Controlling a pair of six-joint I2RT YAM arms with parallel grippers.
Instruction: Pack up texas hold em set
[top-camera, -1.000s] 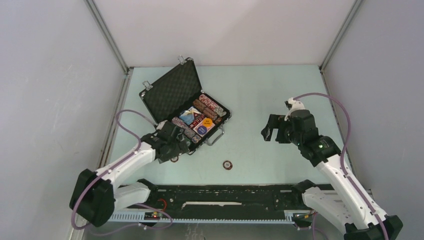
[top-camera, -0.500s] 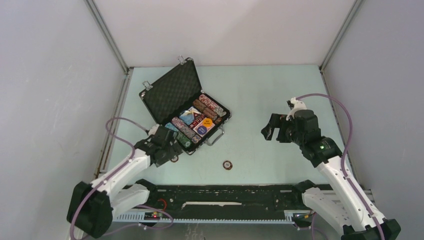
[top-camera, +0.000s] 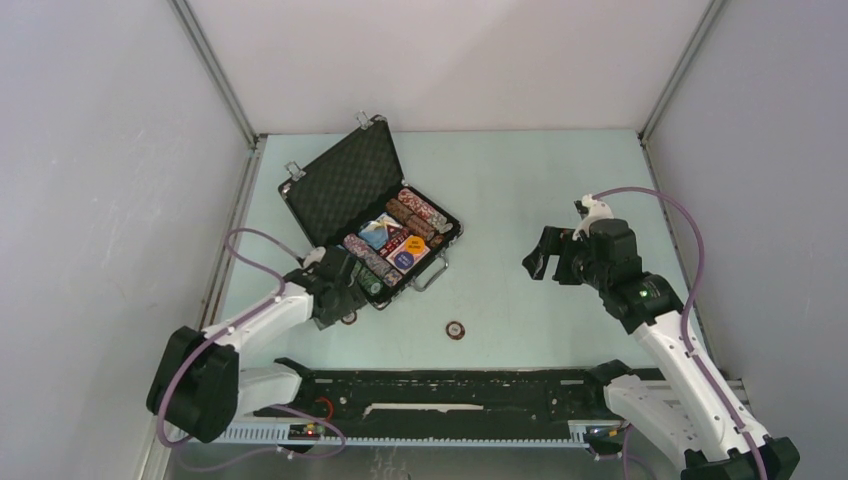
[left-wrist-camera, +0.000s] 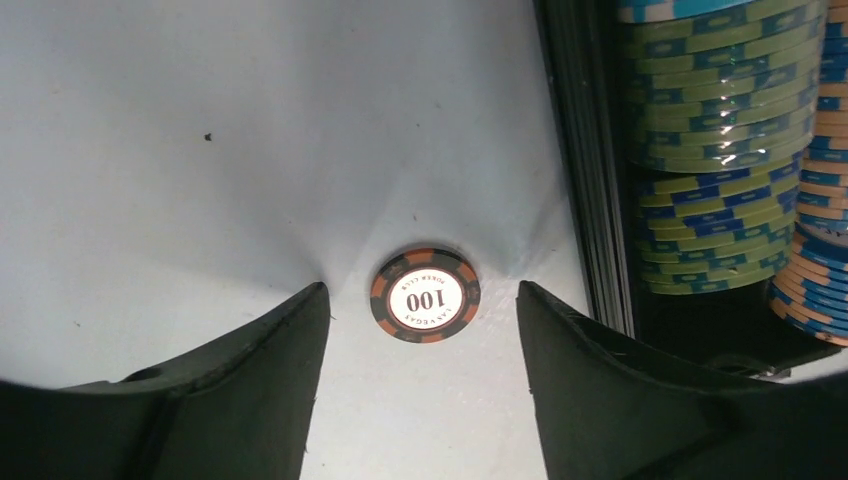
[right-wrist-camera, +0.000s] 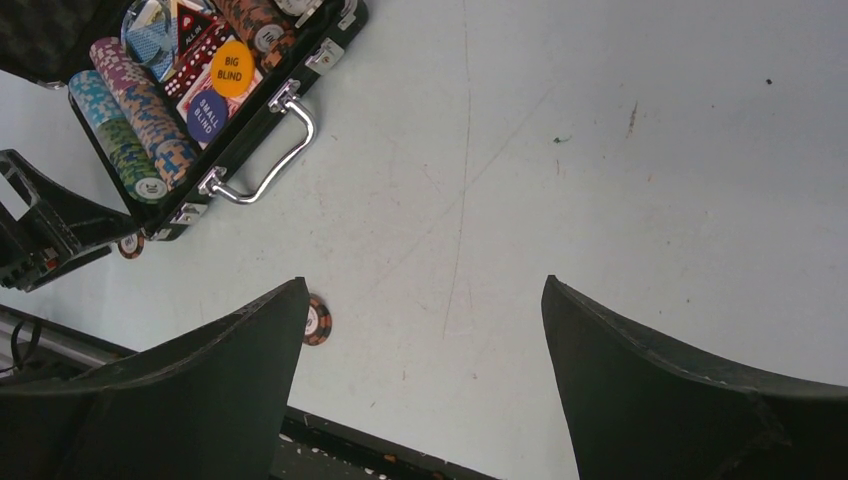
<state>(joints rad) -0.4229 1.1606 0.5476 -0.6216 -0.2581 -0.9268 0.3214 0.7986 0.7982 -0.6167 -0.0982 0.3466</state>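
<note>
Straddling a loose 100 chip (left-wrist-camera: 425, 296) on the bench (top-camera: 520, 180), my left gripper (left-wrist-camera: 420, 288) stands wide open, holding nothing — the chip lies just beside the open briefcase (top-camera: 350, 185). I see the right gripper (right-wrist-camera: 425, 283) hovering well apart, wide open and empty. A second chip (top-camera: 455, 328) lies loose between the arms.

Right wrist, lower left: a finger (right-wrist-camera: 200, 390) of my right gripper (right-wrist-camera: 424, 288) hides half the loose chip (right-wrist-camera: 318, 321). Briefcase (right-wrist-camera: 245, 140) is cut off upper left. Left wrist: chip rows (left-wrist-camera: 720, 150) run off the right edge.
</note>
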